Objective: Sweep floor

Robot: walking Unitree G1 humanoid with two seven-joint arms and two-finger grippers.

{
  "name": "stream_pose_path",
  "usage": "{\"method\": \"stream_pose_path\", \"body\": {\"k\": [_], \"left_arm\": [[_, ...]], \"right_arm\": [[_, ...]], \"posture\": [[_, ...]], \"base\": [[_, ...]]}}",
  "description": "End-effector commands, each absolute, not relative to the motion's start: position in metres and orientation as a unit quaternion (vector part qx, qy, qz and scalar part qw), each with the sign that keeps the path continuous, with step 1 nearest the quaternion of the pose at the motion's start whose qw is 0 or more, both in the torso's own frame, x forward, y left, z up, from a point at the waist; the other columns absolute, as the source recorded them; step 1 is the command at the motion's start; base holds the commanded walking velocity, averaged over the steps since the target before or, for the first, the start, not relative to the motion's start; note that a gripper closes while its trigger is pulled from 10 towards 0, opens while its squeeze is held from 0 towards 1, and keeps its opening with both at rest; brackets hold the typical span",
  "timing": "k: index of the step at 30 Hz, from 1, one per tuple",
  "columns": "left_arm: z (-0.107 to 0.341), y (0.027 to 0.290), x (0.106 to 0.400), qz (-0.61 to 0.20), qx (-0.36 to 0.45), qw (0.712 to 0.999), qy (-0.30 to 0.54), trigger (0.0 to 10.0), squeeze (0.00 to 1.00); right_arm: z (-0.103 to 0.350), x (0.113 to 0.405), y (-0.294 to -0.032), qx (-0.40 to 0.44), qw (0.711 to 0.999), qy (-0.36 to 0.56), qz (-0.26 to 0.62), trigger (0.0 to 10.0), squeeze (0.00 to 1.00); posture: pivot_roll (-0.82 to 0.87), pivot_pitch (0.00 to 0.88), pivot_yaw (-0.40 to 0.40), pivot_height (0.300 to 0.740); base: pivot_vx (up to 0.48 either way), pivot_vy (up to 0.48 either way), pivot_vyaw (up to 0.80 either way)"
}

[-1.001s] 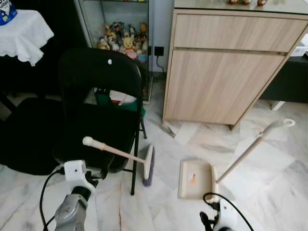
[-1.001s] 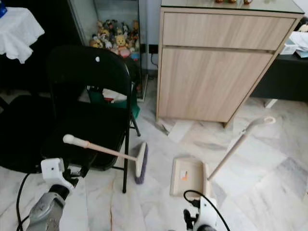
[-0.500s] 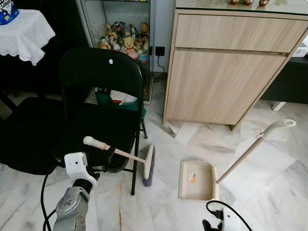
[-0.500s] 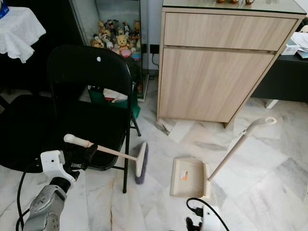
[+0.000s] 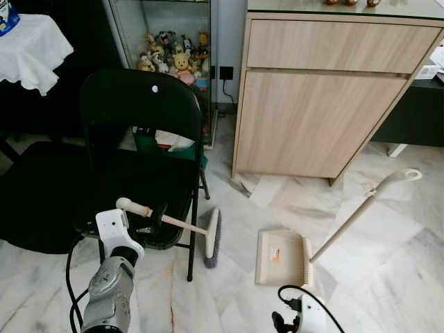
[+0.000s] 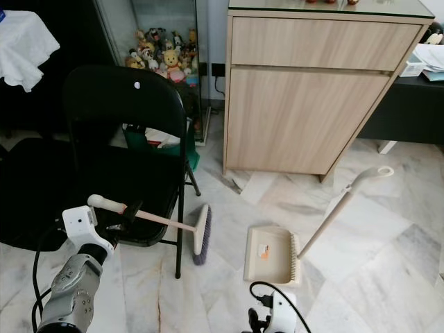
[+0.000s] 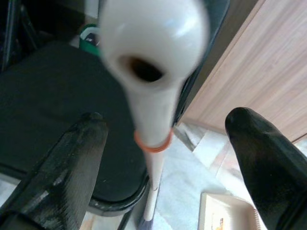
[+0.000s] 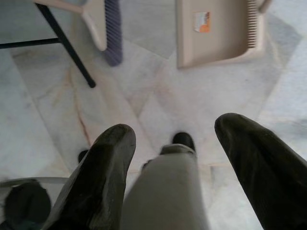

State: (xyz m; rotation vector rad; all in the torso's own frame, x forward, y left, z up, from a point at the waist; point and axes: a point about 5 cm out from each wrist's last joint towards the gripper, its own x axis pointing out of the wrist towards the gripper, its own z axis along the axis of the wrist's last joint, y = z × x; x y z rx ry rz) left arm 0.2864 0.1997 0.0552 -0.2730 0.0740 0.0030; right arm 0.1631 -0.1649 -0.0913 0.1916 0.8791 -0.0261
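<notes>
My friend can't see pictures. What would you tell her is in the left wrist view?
The broom handle, cream with a rounded end, runs between the left gripper's two open black fingers. Behind it are the black chair seat and wooden cabinet.

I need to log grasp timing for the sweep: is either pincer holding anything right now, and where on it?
Nothing is held. The left pincer is open around the broom handle's upper end, not closed; the right pincer is open.

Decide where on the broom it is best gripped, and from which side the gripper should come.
Grip the broom on its slim handle, just below the rounded knob. That end juts up and out over the black chair, while the brush end rests on the floor. The left gripper already has it between its open fingers, approaching end-on.
</notes>
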Motion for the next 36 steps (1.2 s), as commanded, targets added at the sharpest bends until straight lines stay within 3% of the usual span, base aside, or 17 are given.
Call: {"method": "stream_pose_path", "body": {"k": [1,10,19,28,29,30,31,32,36], "left_arm": [[0.049,0.203,0.284,0.011,-0.132,0.99,0.046,10.0,0.0],[0.046,0.204,0.289,0.015,-0.129,0.991,0.041,10.0,0.0],[0.05,0.203,0.298,0.016,-0.131,0.991,0.027,10.0,0.0],[0.051,0.203,0.301,0.019,-0.13,0.991,0.017,10.0,0.0],[0.051,0.203,0.301,0.019,-0.129,0.991,0.018,8.1,0.0],[0.051,0.203,0.301,0.02,-0.129,0.991,0.018,4.0,0.0],[0.051,0.203,0.301,0.02,-0.129,0.991,0.019,2.5,0.0],[0.05,0.203,0.301,0.021,-0.129,0.991,0.02,0.0,0.0],[0.05,0.203,0.301,0.021,-0.129,0.991,0.018,0.0,0.0]], "right_arm": [[-0.095,0.15,-0.176,0.09,0.896,0.434,-0.022,10.0,0.0],[-0.089,0.155,-0.21,0.083,0.9,0.426,-0.037,10.0,0.0],[-0.091,0.163,-0.181,0.086,0.898,0.431,-0.024,10.0,0.0],[-0.093,0.156,-0.178,0.086,0.896,0.435,-0.023,10.0,0.0],[-0.093,0.155,-0.181,0.085,0.896,0.435,-0.024,10.0,0.0],[-0.093,0.154,-0.184,0.085,0.896,0.434,-0.025,10.0,0.0],[-0.093,0.152,-0.192,0.085,0.897,0.432,-0.029,10.0,0.0],[-0.093,0.149,-0.198,0.084,0.898,0.432,-0.031,10.0,0.0],[-0.09,0.14,-0.223,0.082,0.898,0.43,-0.04,10.0,0.0]], "posture": [[-0.15,0.182,-0.017,0.74],[-0.17,0.19,-0.028,0.74],[-0.17,0.193,-0.035,0.74],[-0.18,0.191,-0.038,0.74],[-0.18,0.19,-0.038,0.74],[-0.18,0.19,-0.038,0.74],[-0.18,0.19,-0.038,0.74],[-0.18,0.19,-0.038,0.74],[-0.18,0.189,-0.039,0.74]], "base": [[0.0,0.0,0.0],[0.0,0.0,0.0],[0.0,0.0,0.0],[0.0,0.0,0.0],[0.0,0.0,0.0],[0.0,0.0,0.0],[0.0,0.0,0.0],[0.0,0.0,0.0],[0.0,0.0,0.0]]}}
